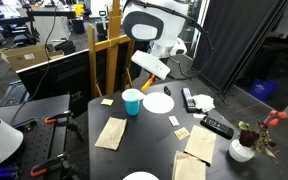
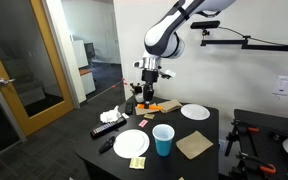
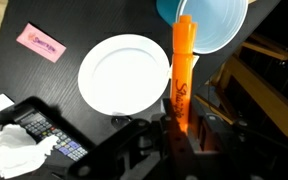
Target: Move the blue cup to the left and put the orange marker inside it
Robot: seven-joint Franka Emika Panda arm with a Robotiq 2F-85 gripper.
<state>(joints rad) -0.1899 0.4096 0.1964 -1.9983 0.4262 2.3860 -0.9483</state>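
Observation:
The blue cup [image 1: 132,101] stands upright on the black table, next to a white plate [image 1: 158,102]; it also shows in an exterior view [image 2: 163,139] near the front edge. In the wrist view, part of the cup [image 3: 209,20] shows at the top edge. My gripper [image 3: 181,125] is shut on the orange marker [image 3: 181,70], whose free end points at the cup's rim. In both exterior views the gripper [image 1: 149,80] [image 2: 147,88] hangs above the table, apart from the cup.
White plates [image 2: 131,143] [image 2: 195,111], brown napkins [image 1: 111,132] [image 1: 199,143], black remotes [image 1: 216,126] [image 3: 44,135], crumpled tissue [image 3: 9,150], a pink sweetener packet [image 3: 42,40] and a white vase with flowers [image 1: 242,150] lie on the table. A wooden frame [image 1: 104,55] stands behind it.

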